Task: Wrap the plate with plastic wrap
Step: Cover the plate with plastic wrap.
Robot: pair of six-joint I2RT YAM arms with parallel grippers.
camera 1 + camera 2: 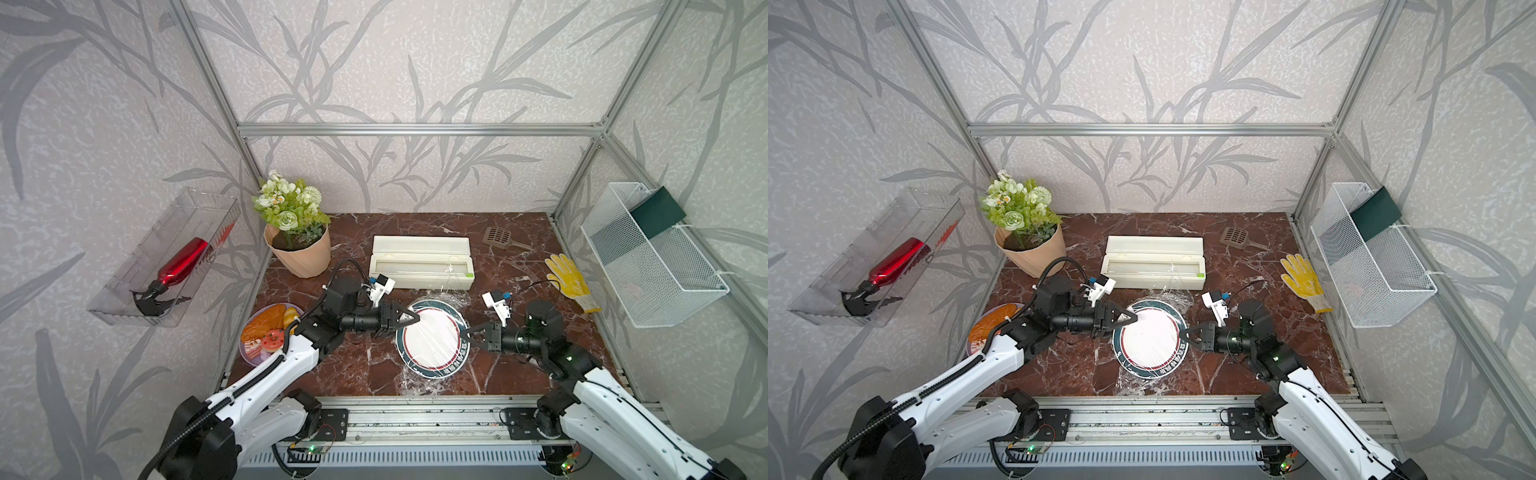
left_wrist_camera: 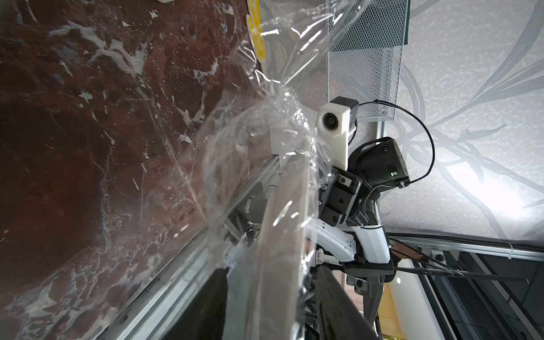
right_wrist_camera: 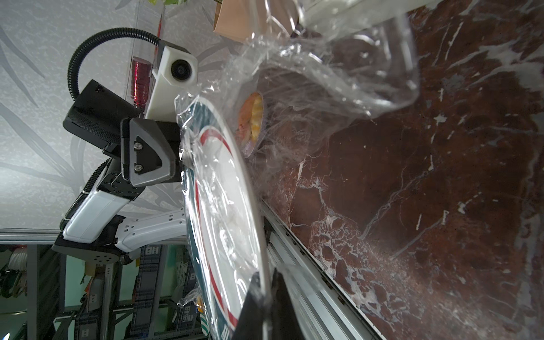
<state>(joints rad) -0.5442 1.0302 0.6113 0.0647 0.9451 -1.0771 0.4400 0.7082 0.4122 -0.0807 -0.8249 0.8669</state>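
Here crinkled plastic wrap drapes the green-rimmed plate, right tool clamped on its rim, left tool parted around it.

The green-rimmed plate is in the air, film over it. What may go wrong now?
Only the right gripper pinches the round white plate with dark green rim; the left gripper looks open around the opposite rim, so the plate may tilt or drop. The thin transparent plastic wrap hangs loose toward the red marble table; it may slip off or bunch.
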